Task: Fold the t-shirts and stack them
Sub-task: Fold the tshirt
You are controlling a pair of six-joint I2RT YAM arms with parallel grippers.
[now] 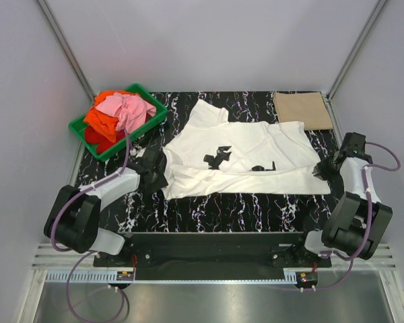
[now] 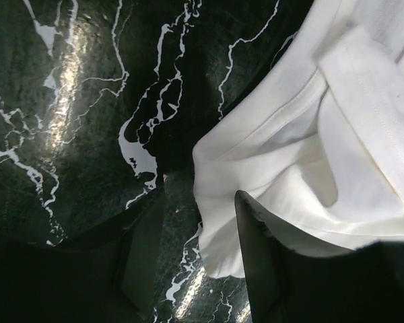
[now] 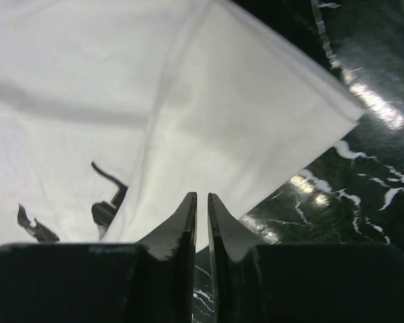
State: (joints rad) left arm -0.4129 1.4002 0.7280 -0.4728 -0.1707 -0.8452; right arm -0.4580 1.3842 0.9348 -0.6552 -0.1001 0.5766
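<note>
White tee (image 1: 242, 155) lies spread across the middle of the black marbled table (image 1: 215, 208), black print marks (image 1: 219, 157) facing up, rumpled along its left side. Left gripper (image 1: 156, 168) sits low at that left edge. On my left wrist feed the fingers (image 2: 256, 249) are partly open and closing, with a folded corner of the white cloth lying in the gap; nothing is pinched yet. Right gripper (image 1: 321, 169) is at the tee's right edge. On the right wrist feed its fingers (image 3: 182, 229) are closed down to a thin slit, tips right over the cloth near a corner; I can't tell whether any fabric is nipped between them. Cloth there looks flat on the table, not lifted. Tan tee (image 1: 303, 110) is folded flat at the far right corner, just beyond the white one's right sleeve. Green crate (image 1: 155, 118) is at the far left, holding the pink tee (image 1: 128, 109) on top, the orange tee (image 1: 97, 120) beside it and the red tee (image 1: 94, 138) at the near end, all bunched up.
</note>
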